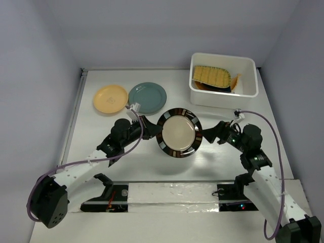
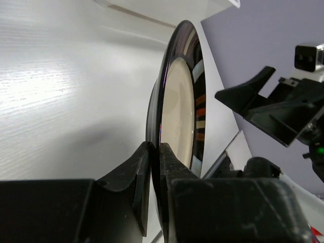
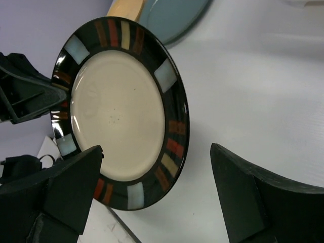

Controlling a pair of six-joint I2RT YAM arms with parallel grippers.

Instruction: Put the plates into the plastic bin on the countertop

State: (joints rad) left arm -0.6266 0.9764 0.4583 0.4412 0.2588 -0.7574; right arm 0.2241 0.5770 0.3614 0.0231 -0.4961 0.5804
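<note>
Plate with black rim and cream centre (image 1: 178, 132) at mid-table, pinched at its left edge by the left gripper (image 2: 154, 147). One finger on the underside, one on the upper face, both clamped tight on the rim. Blocks of pale blue, red and tan spaced round the black band. Face turned up toward the overhead view, with a soft shadow on the countertop (image 1: 91, 132) below it. Seemingly raised clear of the surface, though the lowest edge not plainly seen.

Right gripper (image 1: 211, 132) just to the right of that plate, fingers spread wide apart, gripping nothing. From its own wrist view, the plate's rim lying beyond and between the two fingers, the lower left part hidden behind one of them. Touching or not: cannot tell.

Plastic bin (image 1: 223, 99) at the far right of the countertop, a short way from the held plate. Inside it, yellow woven-look plate (image 1: 211, 75) lying tilted on top, orange plate (image 1: 236, 81) at its right, leaning toward the bin's right wall. Something dark beneath the yellow one, too hidden to name.

Yellow round plate (image 1: 111, 98) and grey-teal round plate (image 1: 147, 97) flat on the countertop at far left, side by side, yellow to the left, rims touching or nearly so. Grey-teal one just beyond the left gripper's wrist.
</note>
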